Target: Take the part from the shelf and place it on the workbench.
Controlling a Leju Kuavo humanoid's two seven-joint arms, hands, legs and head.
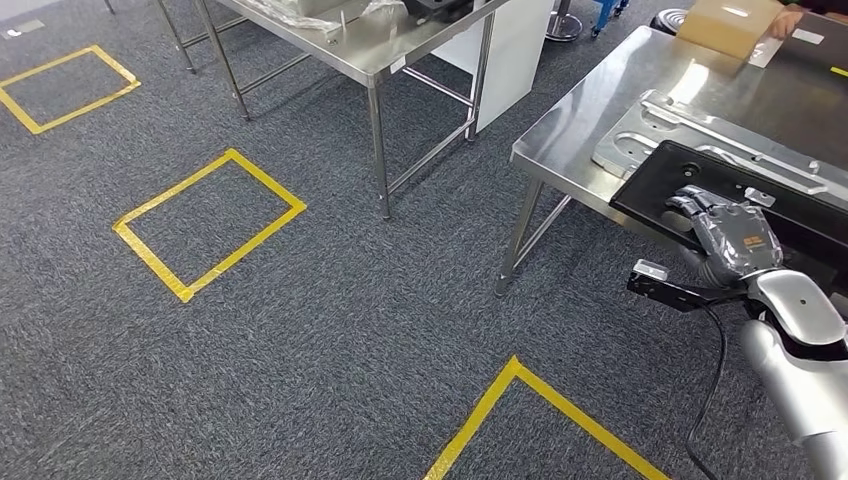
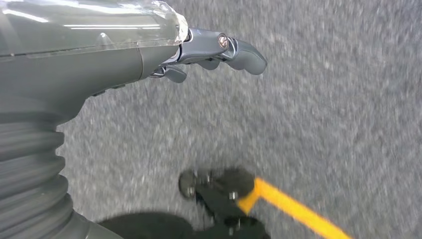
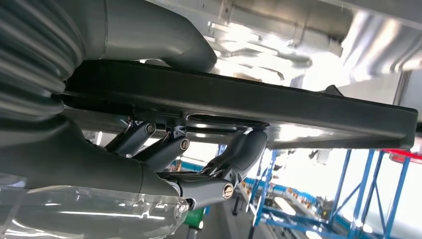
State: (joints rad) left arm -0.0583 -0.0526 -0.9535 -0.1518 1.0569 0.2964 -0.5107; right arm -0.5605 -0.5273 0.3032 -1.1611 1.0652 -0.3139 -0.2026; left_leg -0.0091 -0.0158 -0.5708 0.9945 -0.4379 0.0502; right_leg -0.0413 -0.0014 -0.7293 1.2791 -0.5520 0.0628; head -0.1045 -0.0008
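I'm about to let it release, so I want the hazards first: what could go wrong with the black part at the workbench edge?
1. The right hand grips the black part at its near edge, which seems to overhang the workbench rim; released now, it may tip off.
2. The black part lies partly over a silver metal plate, so it may rock or slide.
3. The left hand hangs over the carpet and gives no support.

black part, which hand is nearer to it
Right. The right hand grips the black part at its edge over the workbench, thumb on one face and fingers on the other. The left hand hangs over carpet, holding nothing.
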